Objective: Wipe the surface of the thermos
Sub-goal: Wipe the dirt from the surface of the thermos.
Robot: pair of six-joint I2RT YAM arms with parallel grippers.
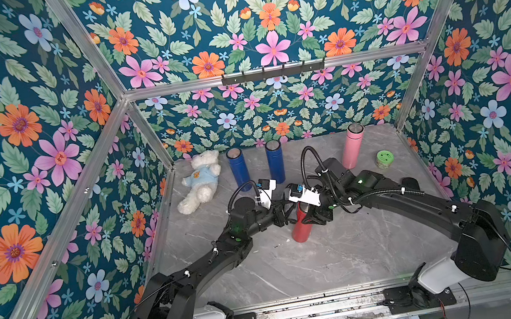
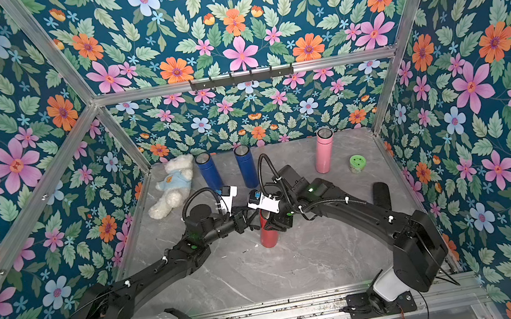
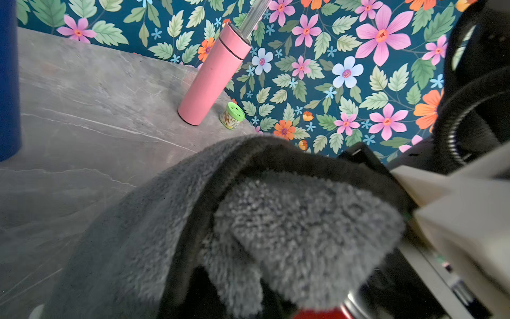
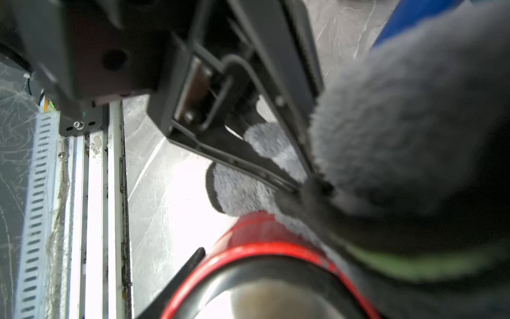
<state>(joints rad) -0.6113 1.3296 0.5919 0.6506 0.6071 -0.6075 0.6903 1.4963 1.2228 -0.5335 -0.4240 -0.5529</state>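
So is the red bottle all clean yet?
Not sure yet. Done: the right end effector grips the red thermos, standing upright, and the left end effector is shut on the grey cloth. In hand: the cloth touches the thermos near its top. Left: probably the bare lower body.

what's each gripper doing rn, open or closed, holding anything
left gripper: closed, pinching the grey cloth
right gripper: closed around the upper part of the red thermos
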